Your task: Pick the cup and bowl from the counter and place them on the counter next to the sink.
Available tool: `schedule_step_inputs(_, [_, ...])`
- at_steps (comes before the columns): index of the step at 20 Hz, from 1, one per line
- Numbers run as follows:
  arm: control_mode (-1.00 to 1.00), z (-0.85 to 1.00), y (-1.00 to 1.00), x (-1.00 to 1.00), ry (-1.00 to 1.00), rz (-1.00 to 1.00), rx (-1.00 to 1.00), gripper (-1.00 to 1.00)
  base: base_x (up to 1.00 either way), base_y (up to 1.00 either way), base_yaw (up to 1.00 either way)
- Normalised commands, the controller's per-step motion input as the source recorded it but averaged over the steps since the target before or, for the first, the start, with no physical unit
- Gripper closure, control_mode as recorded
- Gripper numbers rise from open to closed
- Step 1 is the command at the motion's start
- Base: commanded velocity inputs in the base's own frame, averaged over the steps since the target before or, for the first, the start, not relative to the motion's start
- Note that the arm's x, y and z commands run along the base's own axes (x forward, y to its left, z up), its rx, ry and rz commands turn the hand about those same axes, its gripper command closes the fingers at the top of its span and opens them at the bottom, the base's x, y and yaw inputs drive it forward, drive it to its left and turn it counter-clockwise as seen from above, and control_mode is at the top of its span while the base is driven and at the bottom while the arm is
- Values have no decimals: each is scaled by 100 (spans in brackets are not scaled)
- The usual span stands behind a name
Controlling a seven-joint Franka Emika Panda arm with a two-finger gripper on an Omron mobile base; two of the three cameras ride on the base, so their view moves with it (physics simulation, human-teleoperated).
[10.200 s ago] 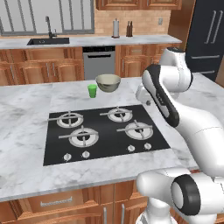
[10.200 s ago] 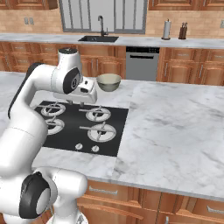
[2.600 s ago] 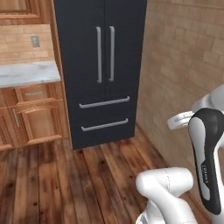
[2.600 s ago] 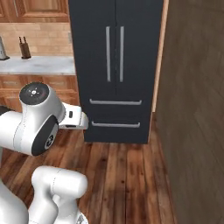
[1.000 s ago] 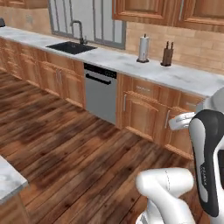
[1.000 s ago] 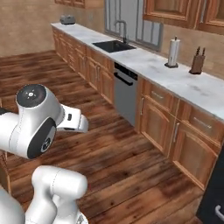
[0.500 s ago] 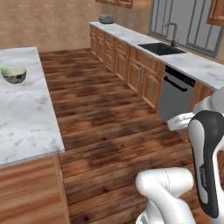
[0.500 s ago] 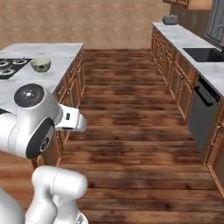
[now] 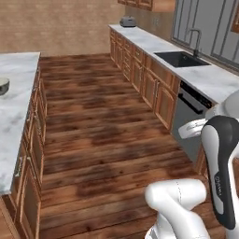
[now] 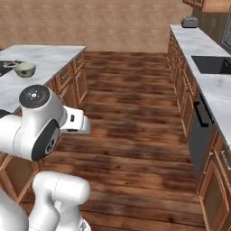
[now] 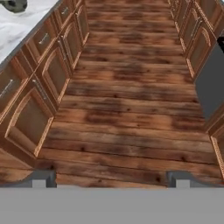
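Bowl point(image 10: 25, 69) sits on the island table point(image 10: 49, 56), near the corner of the black cooktop point(image 10: 6, 66); grey-olive outside, pale inside. Left base view catches its edge point(image 9: 3, 86) at the far left, on the same marble top point(image 9: 16, 107). In the hand view it is a dark round shape point(image 11: 13, 5) at the top left corner, on the marble point(image 11: 19, 26). Can't tell whether the cup is there; nothing green is resolvable.

Sink point(image 9: 181, 59) is in the long table point(image 9: 205, 79) along the opposite wall, with a dark faucet point(image 9: 196, 39) behind the basin. Right base view shows the basin point(image 10: 211, 64) set in that marble run point(image 10: 212, 97). Bowl and sink are well apart, with the wooden floor point(image 10: 135, 117) between them.

Gripper point(image 11: 109, 177): fingertips point(image 11: 41, 178) stand wide apart at the bottom of the hand view, nothing between them, just floor planks point(image 11: 131, 100) below. Brown cabinet fronts point(image 11: 39, 83) run along the left of that view, more cabinets point(image 11: 197, 35) on the right.

A dark dishwasher front point(image 9: 189, 116) sits below the sink-side table. Toaster point(image 9: 127, 21) at the far end of that run.
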Motion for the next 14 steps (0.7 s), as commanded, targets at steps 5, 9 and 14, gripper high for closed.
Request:
schedule_step_inputs(5, [100,0,0,0,0,0,0,-100,89,-82,17])
schedule_step_inputs(9, [100,0,0,0,0,0,0,-100,100,-26,1])
schedule_step_inputs(14, [100,0,0,0,0,0,0,-100,100,-21,0])
